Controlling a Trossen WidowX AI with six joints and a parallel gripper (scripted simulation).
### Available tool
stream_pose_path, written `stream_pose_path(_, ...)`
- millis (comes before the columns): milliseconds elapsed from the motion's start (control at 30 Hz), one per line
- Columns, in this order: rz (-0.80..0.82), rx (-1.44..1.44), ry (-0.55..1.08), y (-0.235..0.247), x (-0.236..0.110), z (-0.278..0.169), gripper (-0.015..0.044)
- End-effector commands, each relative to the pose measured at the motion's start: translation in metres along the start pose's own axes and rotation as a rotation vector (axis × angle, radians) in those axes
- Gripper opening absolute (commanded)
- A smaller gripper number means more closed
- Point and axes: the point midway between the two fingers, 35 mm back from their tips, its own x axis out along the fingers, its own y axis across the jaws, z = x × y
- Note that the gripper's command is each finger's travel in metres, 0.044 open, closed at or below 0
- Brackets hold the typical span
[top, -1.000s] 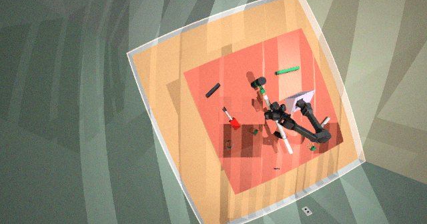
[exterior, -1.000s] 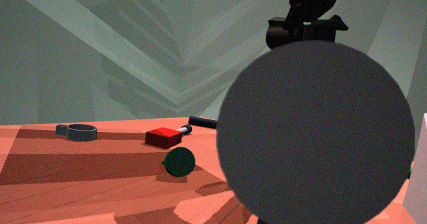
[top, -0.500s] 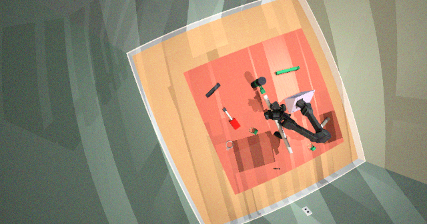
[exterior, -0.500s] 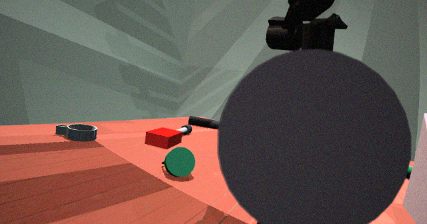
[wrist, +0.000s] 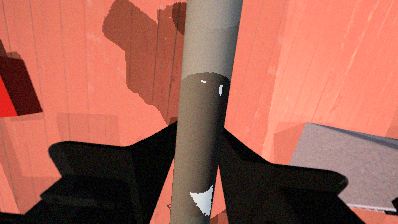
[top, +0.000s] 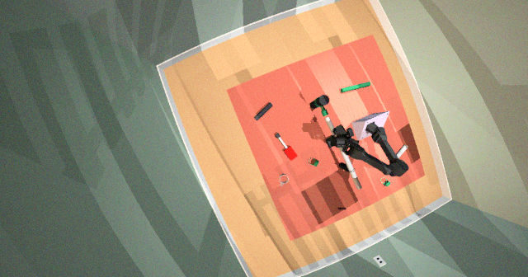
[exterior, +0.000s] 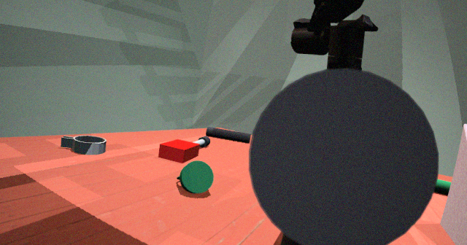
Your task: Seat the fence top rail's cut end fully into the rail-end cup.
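Note:
The pale top rail [top: 348, 163] [wrist: 205, 115] runs slantwise over the red mat [top: 289, 83]. Its upper end meets a small green fitting [top: 324, 112] just below the dark round post cap [top: 322, 100]; I cannot tell how deep it sits in the fitting. My gripper [top: 340, 140] [wrist: 199, 126] is shut on the rail near its upper part, with a black finger on each side in the wrist view. In the exterior view a big dark round face [exterior: 343, 157] fills the right side and hides the rail; part of the gripper [exterior: 336, 30] shows above it.
A lavender box [top: 371, 124] [wrist: 345, 165] [exterior: 456, 194] stands right beside the gripper. On the mat lie a green bar [top: 355, 87], a dark bar [top: 263, 111] [exterior: 228, 134], a red block with a handle [top: 289, 152] [exterior: 179, 150], a green disc [top: 313, 161] [exterior: 196, 176], a grey ring band [top: 283, 180] [exterior: 87, 144] and a green ring [top: 385, 181].

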Motion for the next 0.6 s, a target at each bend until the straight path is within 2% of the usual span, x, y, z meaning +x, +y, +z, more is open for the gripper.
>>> stream_pose_path(0,0.007,0.0,-0.011,0.0014,-0.0004,0.0096,0.0)
stream_pose_path(567,0.002,-0.001,-0.006,-0.0003,0.0041,0.0174,0.0)
